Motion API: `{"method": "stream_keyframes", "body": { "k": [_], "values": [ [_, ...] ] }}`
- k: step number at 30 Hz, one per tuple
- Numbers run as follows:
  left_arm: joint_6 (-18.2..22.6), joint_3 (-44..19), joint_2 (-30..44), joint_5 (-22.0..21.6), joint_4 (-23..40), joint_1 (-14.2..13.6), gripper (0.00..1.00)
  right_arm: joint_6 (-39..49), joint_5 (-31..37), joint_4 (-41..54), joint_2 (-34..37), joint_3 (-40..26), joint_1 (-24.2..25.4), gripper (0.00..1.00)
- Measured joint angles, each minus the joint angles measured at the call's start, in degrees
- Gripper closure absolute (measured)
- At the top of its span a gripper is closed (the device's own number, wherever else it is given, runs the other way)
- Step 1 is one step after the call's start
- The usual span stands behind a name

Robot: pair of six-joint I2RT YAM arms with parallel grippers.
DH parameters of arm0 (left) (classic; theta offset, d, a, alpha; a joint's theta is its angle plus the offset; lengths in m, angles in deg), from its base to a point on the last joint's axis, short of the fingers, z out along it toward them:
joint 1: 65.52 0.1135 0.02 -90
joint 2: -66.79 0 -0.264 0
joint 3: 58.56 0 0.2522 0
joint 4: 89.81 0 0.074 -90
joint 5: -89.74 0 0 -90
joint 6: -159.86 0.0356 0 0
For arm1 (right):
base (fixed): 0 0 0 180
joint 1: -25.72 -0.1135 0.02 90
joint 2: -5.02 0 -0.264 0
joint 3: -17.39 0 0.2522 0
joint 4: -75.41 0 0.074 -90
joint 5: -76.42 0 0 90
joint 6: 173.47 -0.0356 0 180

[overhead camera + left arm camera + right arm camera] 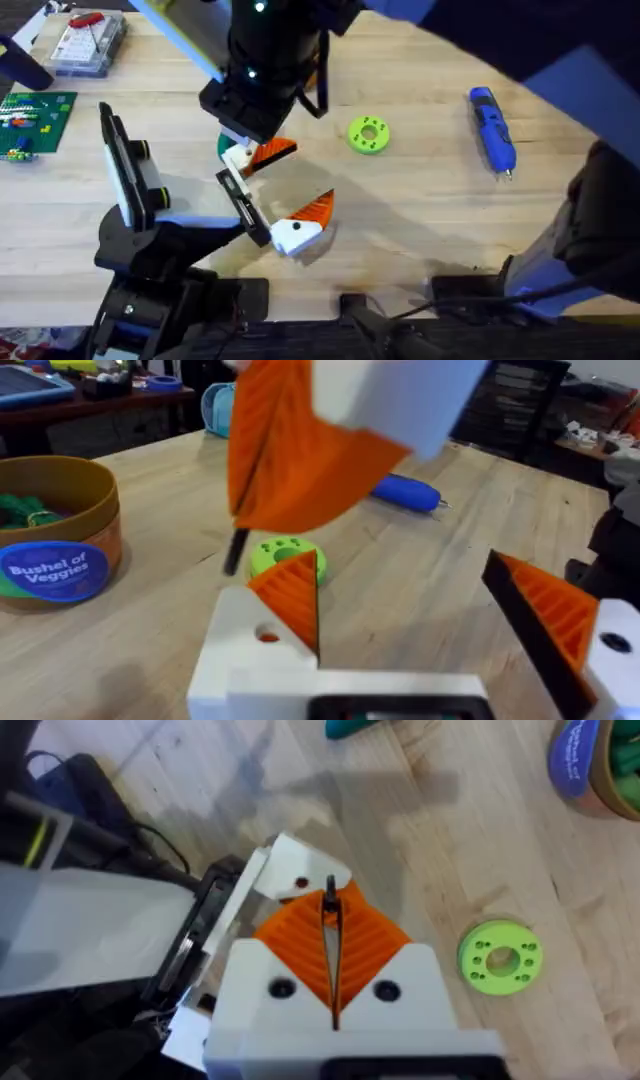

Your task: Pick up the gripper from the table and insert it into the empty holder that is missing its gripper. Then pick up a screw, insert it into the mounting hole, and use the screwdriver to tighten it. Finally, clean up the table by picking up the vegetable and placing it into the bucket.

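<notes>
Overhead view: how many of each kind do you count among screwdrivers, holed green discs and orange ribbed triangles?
Blue pen-shaped screwdriver: 1
Bright green round disc with holes: 1
Orange ribbed triangular pieces, one above the other: 2
Total: 4

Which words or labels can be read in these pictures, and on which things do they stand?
"Bushel of Veggies": blue round label on the side of the bucket, read in the left wrist view.
The same blue label in the right wrist view: cut off, unreadable.
Clear plastic box and green board overhead: print too small.
</notes>
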Motion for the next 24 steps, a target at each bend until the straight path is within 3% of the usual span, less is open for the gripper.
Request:
{"method": "stream_keyframes", "body": {
  "k": [24],
  "values": [
    [0.0, 0.0, -0.01, 0.0, 0.0, 0.0, 0.012, 0.0, -0.01, 2.86, -0.5, -0.37, -2.6, 0.993]
  ]
}}
